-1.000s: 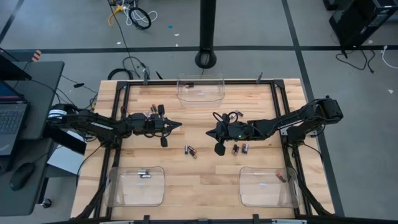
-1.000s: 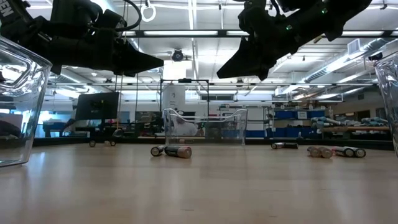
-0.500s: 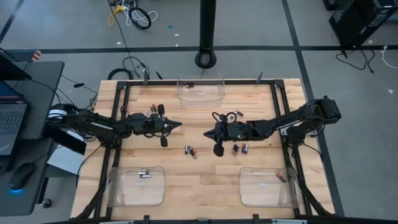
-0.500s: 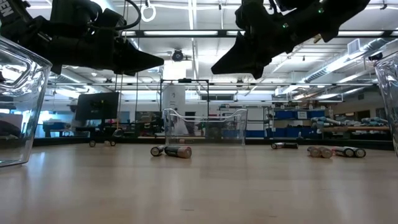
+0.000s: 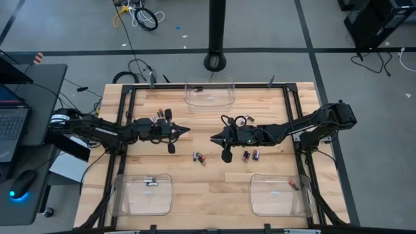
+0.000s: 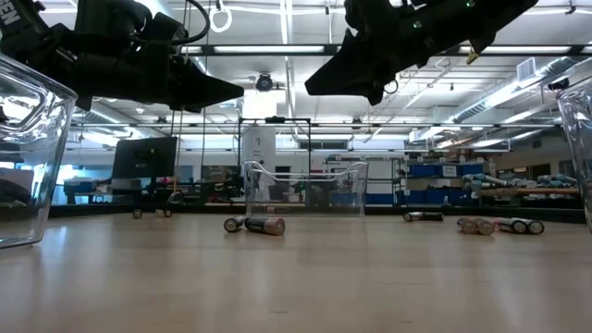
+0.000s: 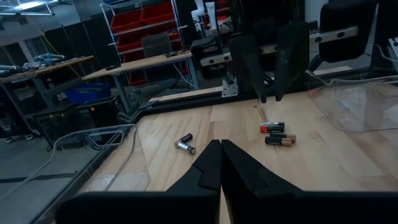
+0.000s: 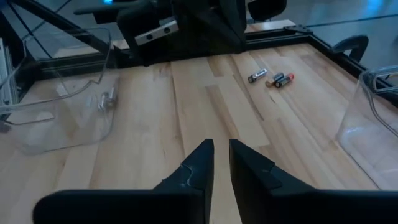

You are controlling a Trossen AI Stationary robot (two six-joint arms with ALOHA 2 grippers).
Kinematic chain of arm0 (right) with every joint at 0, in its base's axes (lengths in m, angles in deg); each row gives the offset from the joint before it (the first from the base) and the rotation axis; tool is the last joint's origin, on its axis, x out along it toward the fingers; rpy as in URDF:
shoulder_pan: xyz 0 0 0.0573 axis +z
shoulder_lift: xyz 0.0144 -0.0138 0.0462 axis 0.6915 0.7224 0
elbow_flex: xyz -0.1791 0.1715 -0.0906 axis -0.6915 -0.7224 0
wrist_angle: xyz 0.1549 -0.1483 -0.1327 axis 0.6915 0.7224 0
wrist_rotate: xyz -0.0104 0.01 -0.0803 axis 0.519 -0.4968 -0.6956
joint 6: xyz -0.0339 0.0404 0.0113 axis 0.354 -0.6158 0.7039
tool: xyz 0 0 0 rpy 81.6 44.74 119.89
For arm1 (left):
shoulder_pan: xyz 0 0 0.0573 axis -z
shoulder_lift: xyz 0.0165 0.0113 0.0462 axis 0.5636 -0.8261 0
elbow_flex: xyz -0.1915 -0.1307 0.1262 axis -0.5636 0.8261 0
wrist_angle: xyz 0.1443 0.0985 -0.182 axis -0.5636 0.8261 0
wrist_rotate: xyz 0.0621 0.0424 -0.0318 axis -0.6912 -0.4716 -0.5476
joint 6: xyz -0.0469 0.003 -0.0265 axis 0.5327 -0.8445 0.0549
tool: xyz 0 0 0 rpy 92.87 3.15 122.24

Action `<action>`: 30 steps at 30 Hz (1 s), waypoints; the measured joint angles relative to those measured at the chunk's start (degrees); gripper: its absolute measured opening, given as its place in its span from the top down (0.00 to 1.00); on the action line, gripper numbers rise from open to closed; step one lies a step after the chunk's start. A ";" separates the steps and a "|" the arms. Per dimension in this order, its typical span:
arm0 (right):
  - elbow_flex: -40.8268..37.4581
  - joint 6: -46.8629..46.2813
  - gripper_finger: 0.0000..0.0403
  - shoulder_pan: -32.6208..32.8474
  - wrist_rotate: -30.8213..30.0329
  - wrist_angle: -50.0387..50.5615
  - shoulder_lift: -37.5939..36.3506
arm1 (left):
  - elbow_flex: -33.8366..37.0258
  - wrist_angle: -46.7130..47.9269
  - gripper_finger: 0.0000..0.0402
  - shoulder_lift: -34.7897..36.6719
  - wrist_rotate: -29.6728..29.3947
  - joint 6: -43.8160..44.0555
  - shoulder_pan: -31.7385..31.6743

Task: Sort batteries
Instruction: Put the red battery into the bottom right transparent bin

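Batteries lie loose on the wooden table: three near the middle, a pair [image 5: 250, 155] to their right, and a few [image 8: 273, 78] at the far left beyond my left arm. My left gripper [image 5: 188, 130] hangs shut and level above the table, left of centre. My right gripper [image 5: 212, 137] faces it from the right, also well above the wood. Its fingers [image 8: 202, 163] stand a narrow gap apart with nothing between them. Both grippers show high above the table in the low view, left [image 6: 236, 91] and right [image 6: 310, 88].
Three clear bins stand on the table: one at the far edge [image 5: 209, 91], one near left [image 5: 143, 194] with two batteries [image 5: 151, 182] inside, and one near right [image 5: 279, 194] with a battery [image 5: 292, 185] inside. Bare wood lies between the two near bins.
My right gripper has risen a little and edged toward the table's left, closer to my left gripper's tip. The batteries have not moved.
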 joint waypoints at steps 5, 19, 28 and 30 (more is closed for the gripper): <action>0.00 -0.49 0.79 0.00 0.00 2.43 0.00 | 0.00 0.00 0.97 0.00 0.00 0.00 0.02; 2.92 -3.52 0.65 0.00 0.00 8.98 0.30 | 0.00 0.04 0.97 0.00 0.00 0.03 0.02; 5.59 -5.50 0.65 0.00 0.01 5.40 11.87 | 0.01 0.33 0.97 0.00 -0.01 0.05 0.02; 8.19 -6.11 0.65 0.00 0.02 6.28 15.04 | 0.01 0.47 0.97 0.00 -0.01 0.07 0.00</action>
